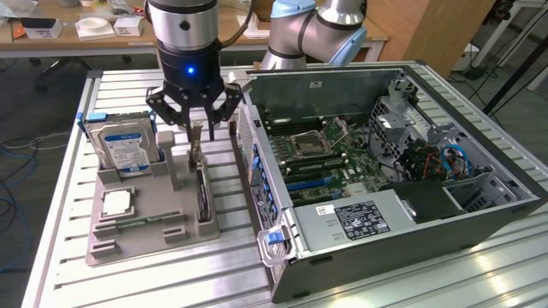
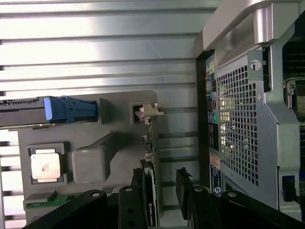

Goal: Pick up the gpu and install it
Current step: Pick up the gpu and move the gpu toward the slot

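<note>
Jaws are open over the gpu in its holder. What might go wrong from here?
1. The gpu stands thin and on edge in the grey holder. In the wrist view it lies off-centre between the open jaws, so closing might push or tilt it before gripping.
2. The computer case stands close beside the holder, and the hard drive stands upright on the other side. A lifted card could clip either.

Bright, even light from overhead. Glare whitens the table (image 1: 492, 266) slats beside the computer case (image 1: 411, 218); its mesh wall (image 2: 233, 109) glints, and my blue status light (image 1: 190, 69) glows.
</note>
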`<action>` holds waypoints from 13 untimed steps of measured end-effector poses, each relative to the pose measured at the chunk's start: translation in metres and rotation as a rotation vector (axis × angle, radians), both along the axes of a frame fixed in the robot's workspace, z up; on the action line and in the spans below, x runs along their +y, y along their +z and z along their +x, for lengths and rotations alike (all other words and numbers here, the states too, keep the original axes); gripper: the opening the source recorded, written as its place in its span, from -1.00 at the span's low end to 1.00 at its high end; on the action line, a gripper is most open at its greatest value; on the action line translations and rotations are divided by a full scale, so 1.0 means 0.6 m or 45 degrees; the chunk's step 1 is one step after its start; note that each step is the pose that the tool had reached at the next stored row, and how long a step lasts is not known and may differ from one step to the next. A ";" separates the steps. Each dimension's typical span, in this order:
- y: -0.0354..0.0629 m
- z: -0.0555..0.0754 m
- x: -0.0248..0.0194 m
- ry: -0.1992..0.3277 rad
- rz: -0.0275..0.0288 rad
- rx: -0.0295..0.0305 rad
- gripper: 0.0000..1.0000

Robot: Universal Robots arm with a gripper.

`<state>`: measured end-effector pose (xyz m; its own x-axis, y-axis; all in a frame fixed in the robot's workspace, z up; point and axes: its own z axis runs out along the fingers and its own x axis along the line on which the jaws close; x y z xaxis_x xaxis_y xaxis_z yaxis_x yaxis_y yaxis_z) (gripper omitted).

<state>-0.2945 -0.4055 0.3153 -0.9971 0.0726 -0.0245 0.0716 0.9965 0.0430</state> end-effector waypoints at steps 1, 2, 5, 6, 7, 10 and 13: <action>-0.001 0.000 0.0000 0.000 -0.0001 0.0001 -0.17; -0.002 0.000 -0.0001 0.000 -0.0002 0.0001 -0.17; -0.007 0.000 -0.0001 0.000 -0.0002 0.0000 -0.17; -0.008 0.000 -0.0001 0.000 -0.0002 -0.0001 -0.17; -0.010 0.000 -0.0001 0.000 -0.0002 0.0000 -0.17; -0.014 0.000 -0.0001 0.000 -0.0003 0.0001 -0.17; -0.018 0.000 -0.0001 0.000 -0.0003 0.0000 -0.17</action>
<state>-0.2946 -0.4056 0.3043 -0.9971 0.0727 -0.0245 0.0716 0.9965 0.0427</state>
